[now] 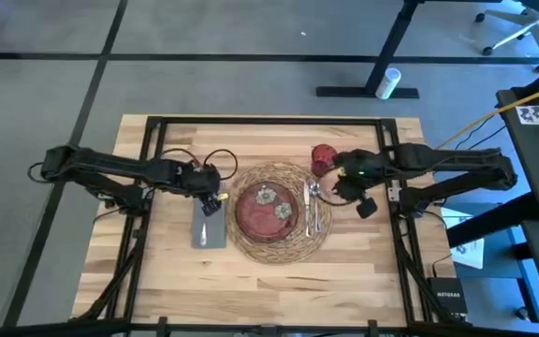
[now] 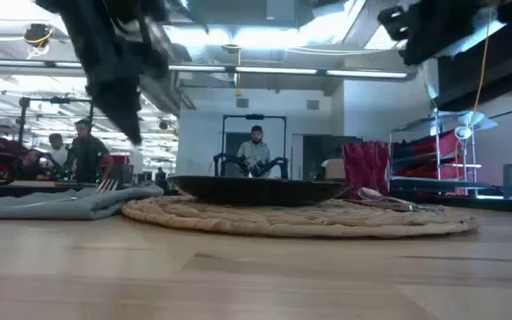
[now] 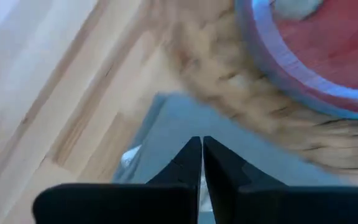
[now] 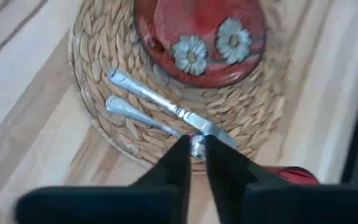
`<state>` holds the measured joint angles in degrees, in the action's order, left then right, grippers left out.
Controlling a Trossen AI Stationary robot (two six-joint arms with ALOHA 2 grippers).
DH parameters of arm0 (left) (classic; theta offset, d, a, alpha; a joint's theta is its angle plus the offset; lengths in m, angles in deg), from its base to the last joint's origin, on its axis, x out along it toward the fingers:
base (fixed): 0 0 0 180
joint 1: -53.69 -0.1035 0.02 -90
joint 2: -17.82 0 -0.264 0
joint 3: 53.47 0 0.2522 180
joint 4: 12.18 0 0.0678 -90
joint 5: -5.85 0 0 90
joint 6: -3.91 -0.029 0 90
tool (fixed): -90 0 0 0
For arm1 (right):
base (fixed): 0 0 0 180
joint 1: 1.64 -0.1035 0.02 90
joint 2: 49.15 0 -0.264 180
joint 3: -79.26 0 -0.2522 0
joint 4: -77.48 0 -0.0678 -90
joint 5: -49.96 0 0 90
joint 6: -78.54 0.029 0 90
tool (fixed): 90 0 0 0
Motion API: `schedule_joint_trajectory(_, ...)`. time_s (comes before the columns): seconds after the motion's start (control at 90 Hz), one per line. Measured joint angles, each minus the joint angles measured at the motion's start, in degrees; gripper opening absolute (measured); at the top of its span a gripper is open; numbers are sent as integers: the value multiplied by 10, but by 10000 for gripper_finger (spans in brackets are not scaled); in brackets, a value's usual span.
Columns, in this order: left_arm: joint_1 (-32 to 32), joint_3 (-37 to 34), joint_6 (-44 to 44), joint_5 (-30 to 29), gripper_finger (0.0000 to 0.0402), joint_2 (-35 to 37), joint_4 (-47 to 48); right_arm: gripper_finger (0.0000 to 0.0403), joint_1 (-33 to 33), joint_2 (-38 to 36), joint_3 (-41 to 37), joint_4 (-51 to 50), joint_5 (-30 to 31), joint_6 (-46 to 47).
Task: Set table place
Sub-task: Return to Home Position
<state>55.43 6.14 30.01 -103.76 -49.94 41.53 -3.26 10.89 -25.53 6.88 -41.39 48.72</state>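
On the wooden table lies the round straw mat with the dark red flowered plate on it. A knife and a spoon lie side by side on the mat's right part. The gray napkin lies flat left of the mat with a fork on it. The small red cup stands at the mat's far right. My left gripper hovers shut above the napkin. My right gripper hangs high over the cutlery's far ends beside the cup, its fingertips a narrow gap apart.
Black frame rails run along the table's left, right and far sides under both arms. Bare wood lies toward the near edge. In the room behind, people stand at other benches.
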Motion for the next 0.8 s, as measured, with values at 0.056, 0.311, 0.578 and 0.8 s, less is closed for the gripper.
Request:
schedule_joint_trajectory(0.056, 20, 0, -8, -23, 0, 25, -10, 8, -15, -17, 0, 6, 18, 12)
schedule_joint_trajectory(0.311, 130, -22, -53, -94, 0, 123, -116, 2, -101, -112, -70, 115, 69, 41)
schedule_joint_trajectory(0.578, 207, -116, -84, -107, 0, 171, -267, 0, -150, -169, -201, 293, 83, 60)
schedule_joint_trajectory(0.8, 253, -201, -83, -107, 0, 175, -363, 0, -153, -186, -274, 411, 76, 63)
